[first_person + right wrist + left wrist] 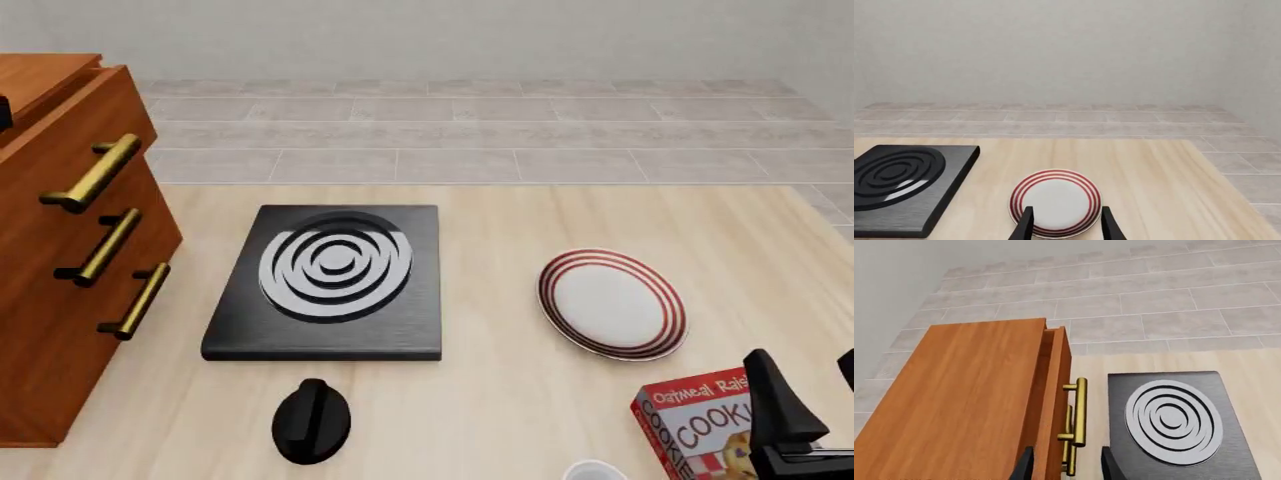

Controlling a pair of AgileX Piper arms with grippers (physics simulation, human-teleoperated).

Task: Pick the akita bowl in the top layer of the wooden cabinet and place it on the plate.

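The wooden cabinet (60, 250) filled the left edge of the front view, its top layer (1054, 390) barely ajar, so the akita bowl was hidden inside. The plate (611, 303) sat bare at right of centre on the bench (534, 220). Your left claw (1066, 465) was spread, empty, above the cabinet, not yet at the brass handle (1079, 412); your right claw (1066, 222) hung parted, empty, before the plate. Closing off-centre could slip off the bar.
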